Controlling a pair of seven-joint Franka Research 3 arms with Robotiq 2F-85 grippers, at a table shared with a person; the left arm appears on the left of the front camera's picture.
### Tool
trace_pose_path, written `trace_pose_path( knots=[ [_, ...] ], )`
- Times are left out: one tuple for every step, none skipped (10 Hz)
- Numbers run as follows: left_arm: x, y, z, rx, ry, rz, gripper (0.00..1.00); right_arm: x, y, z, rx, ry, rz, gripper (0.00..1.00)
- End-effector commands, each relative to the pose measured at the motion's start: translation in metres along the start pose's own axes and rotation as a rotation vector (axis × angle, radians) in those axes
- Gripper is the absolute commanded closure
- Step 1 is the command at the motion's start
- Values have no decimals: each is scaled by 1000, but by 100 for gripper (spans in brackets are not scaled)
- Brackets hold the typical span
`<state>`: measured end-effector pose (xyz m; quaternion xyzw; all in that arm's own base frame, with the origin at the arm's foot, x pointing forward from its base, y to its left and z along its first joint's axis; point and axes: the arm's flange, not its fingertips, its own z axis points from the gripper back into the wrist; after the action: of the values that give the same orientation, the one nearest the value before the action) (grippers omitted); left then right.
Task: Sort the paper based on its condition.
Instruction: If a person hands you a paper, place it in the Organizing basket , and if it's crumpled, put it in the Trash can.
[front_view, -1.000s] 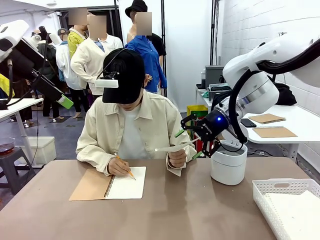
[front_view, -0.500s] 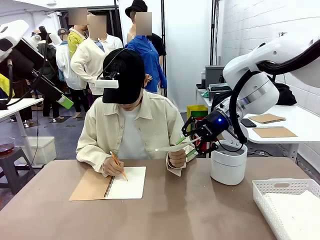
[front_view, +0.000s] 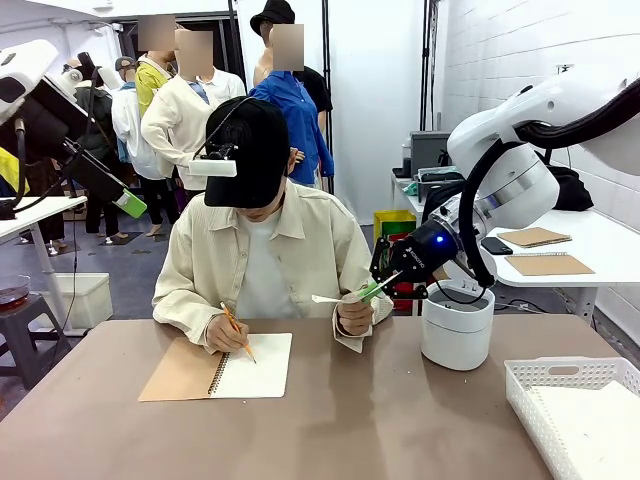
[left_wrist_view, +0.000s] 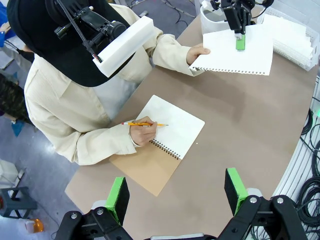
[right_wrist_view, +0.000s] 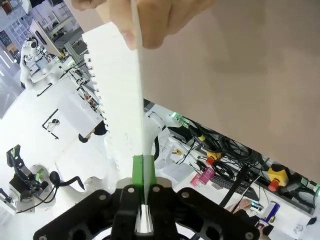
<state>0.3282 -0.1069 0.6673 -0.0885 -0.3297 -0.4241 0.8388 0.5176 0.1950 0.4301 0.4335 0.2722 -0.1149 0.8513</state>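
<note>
Right end effector (front_view: 369, 292) — extended sideways, pinching paper (left_wrist_view: 220, 56)

The right gripper (front_view: 377, 288) pinches the paper (left_wrist_view: 220, 56) between closed jaws above the far edge of the table (front_view: 400, 410), while the left gripper (left_wrist_view: 176, 192) hangs high, jaws wide apart.

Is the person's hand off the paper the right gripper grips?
No, the person's hand pinches one edge of the paper while the right gripper clamps another edge.
</note>
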Motion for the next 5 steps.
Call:
trace_pose_path(
  knots=[
    [1, 1, 0, 2, -4, 4, 0, 0, -2, 0, 31, 25, 1, 100],
    [1, 1, 0, 2, -4, 4, 0, -1, -2, 0, 32, 27, 3, 100],
    [1, 1, 0, 2, -4, 4, 0, 0, -2, 1, 30, 37, 8, 100],
    [1, 1, 0, 2, -4, 4, 0, 0, -1, 1, 25, 59, 23, 100],
    [1, 1, 0, 2, -4, 4, 0, -1, -1, 1, 24, 58, 27, 100]
  ],
)
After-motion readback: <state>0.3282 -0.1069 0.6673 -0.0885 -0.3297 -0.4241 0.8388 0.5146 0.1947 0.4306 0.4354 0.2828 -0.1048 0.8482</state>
